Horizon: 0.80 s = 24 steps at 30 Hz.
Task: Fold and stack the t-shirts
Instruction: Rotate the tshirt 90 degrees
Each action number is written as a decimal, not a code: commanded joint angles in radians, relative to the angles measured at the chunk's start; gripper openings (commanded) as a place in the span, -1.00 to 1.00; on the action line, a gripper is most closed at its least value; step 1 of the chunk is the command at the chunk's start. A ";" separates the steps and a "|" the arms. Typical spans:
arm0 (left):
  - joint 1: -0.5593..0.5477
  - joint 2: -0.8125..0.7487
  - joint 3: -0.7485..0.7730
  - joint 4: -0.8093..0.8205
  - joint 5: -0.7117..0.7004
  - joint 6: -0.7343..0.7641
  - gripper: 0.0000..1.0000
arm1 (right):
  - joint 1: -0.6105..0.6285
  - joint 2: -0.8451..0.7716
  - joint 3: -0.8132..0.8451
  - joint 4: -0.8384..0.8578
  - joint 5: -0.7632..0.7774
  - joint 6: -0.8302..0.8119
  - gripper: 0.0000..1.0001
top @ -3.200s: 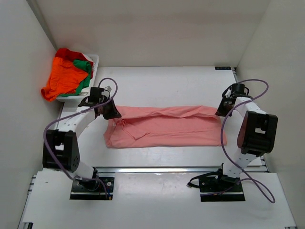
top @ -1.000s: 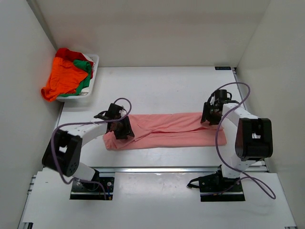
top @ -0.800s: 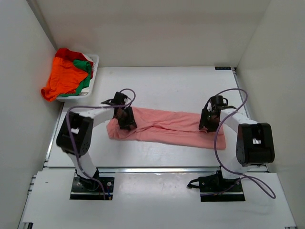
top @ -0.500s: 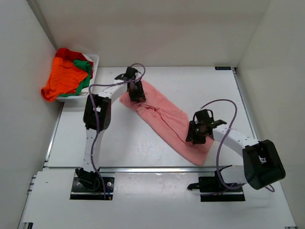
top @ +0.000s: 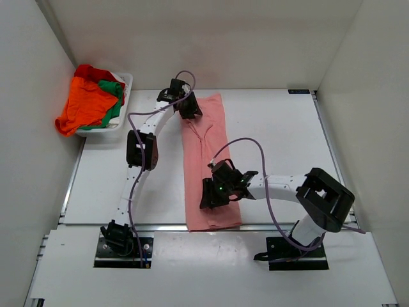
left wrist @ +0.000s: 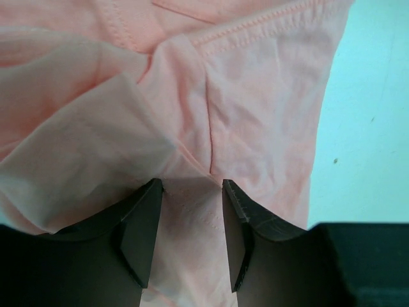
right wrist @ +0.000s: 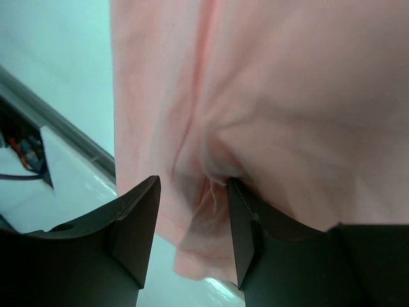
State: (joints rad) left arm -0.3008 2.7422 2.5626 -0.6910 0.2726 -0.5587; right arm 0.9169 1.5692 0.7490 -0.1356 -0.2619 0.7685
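The salmon pink t-shirt (top: 208, 144) lies as a long folded strip running from the far middle of the table toward the near edge. My left gripper (top: 187, 109) is at its far end, with its jaws part open over the pink cloth (left wrist: 255, 96). My right gripper (top: 206, 195) is over the strip's near part, left of its middle. In the right wrist view the right gripper (right wrist: 193, 182) is part open over a gathered fold of the shirt (right wrist: 287, 96). Orange (top: 86, 102), green (top: 114, 89) and red (top: 92, 71) t-shirts lie heaped at the back left.
A white basket (top: 126, 80) at the back left corner holds the heaped shirts, and the orange one hangs over its left side. White walls close in the table (top: 275, 128) on three sides. A metal rail (top: 160, 227) runs along the near edge just past the strip's end.
The pink shirt has swung from lying left to right to lying front to back. My left gripper carried its end to the far side; my right gripper drew its end toward the near middle.
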 commanded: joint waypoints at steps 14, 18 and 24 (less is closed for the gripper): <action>0.101 -0.009 0.083 0.294 0.209 -0.150 0.09 | -0.062 0.109 0.176 -0.127 0.131 -0.251 0.08; 0.088 -0.154 0.190 0.245 0.227 -0.145 0.16 | -0.075 0.007 0.177 -0.128 0.176 -0.281 0.11; 0.063 -0.711 -0.438 0.137 0.235 0.012 0.30 | -0.107 -0.161 0.149 -0.199 0.302 -0.256 0.22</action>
State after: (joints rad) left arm -0.2081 2.3764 2.3474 -0.4881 0.4858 -0.6540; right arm 0.8291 1.5139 0.9104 -0.2989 -0.0750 0.5121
